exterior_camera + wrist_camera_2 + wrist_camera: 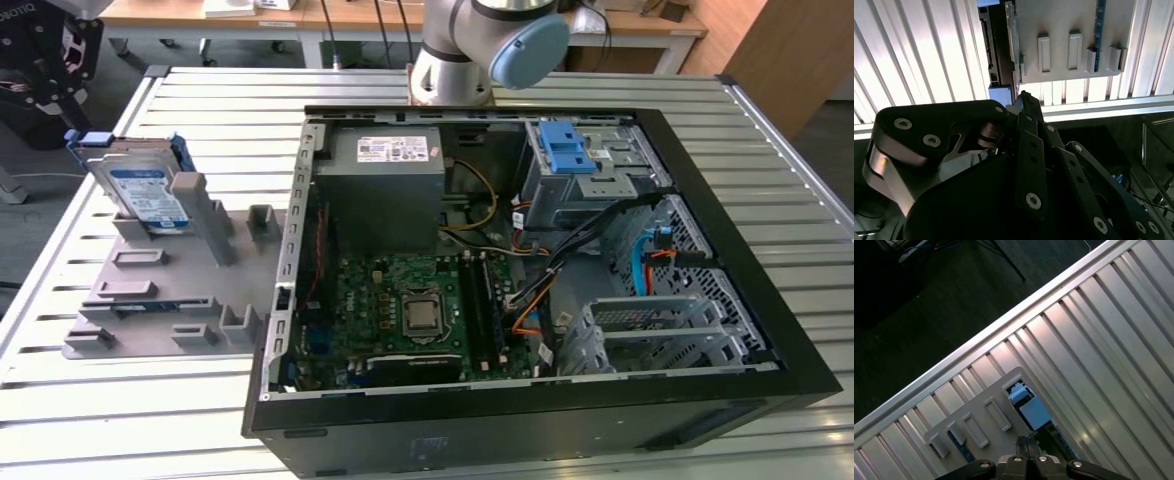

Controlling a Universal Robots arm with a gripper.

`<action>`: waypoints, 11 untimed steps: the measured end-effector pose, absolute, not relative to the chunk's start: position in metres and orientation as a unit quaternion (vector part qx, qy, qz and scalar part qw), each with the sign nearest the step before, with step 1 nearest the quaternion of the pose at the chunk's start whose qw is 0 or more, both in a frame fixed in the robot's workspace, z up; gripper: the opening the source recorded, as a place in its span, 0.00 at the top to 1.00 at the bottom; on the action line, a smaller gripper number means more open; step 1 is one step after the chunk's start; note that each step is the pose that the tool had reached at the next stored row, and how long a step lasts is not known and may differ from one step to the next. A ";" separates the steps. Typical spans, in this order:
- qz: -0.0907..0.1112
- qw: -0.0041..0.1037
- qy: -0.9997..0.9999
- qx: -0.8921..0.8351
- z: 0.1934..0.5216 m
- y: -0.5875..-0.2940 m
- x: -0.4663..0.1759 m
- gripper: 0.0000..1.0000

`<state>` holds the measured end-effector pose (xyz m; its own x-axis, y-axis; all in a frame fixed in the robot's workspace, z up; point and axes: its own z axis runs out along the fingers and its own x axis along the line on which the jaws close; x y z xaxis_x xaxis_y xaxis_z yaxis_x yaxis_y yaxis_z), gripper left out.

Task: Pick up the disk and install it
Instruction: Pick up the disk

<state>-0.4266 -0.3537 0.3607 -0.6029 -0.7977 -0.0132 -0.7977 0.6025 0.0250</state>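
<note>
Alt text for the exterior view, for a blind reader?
An open computer case lies on a ribbed metal table, its circuit board exposed. On the exterior view's left, a disk stands upright in a grey holder; the arm's base rises behind the case.

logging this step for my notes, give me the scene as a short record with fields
disk: flat silver metal disk with a white-and-blue label and blue carrier frame, standing upright in the fixture
fixture: grey slotted fixture plate, to the exterior view's left of the case
case: open black computer case, lying on the table
table: ribbed aluminium table
gripper: black gripper, shut, holding nothing, over the fixture plate in both wrist views
task state: disk not picked up, not installed
</note>
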 end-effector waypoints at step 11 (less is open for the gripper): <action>0.014 0.001 0.878 -0.478 0.361 -0.354 -0.427 0.89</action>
<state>-0.4266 -0.3537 0.3607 -0.5432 -0.8395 -0.0147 -0.8395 0.5428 0.0229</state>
